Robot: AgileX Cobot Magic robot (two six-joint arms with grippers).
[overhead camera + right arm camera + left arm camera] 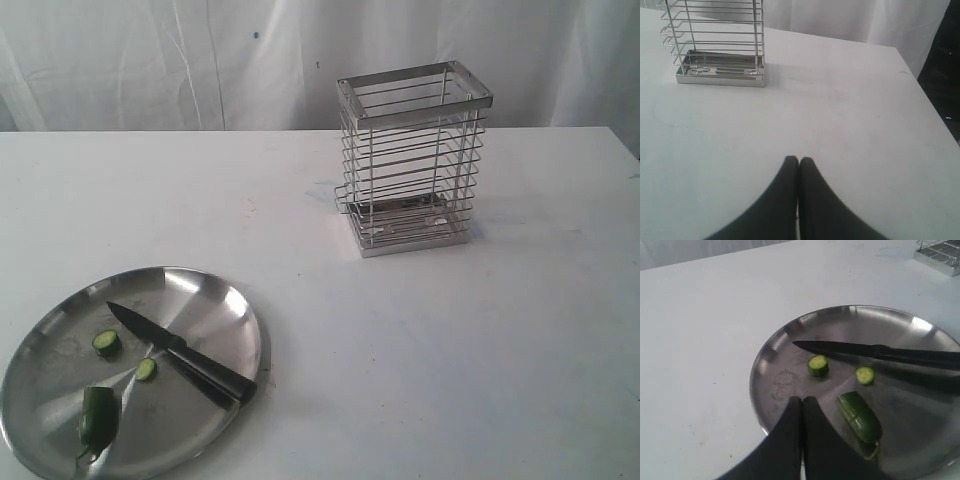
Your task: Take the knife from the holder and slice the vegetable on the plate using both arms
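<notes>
The steel plate (60,330) lies at the front left of the table. On it rests the knife (180,352), dark blade toward the back left, black handle over the plate's right rim. Two thin slices (107,343) (146,369) lie beside the blade, and the stubby green vegetable (98,416) lies near the front rim. The empty wire holder (412,160) stands at the back right. My left gripper (802,400) is shut with nothing in it, above the plate's (770,347) edge beside the vegetable (860,417). My right gripper (799,161) is shut over bare table, well short of the holder (715,45). Neither arm shows in the exterior view.
A white cloth backdrop hangs behind the white table (450,350). In the right wrist view the table's edge (930,107) runs close by, with dark floor beyond.
</notes>
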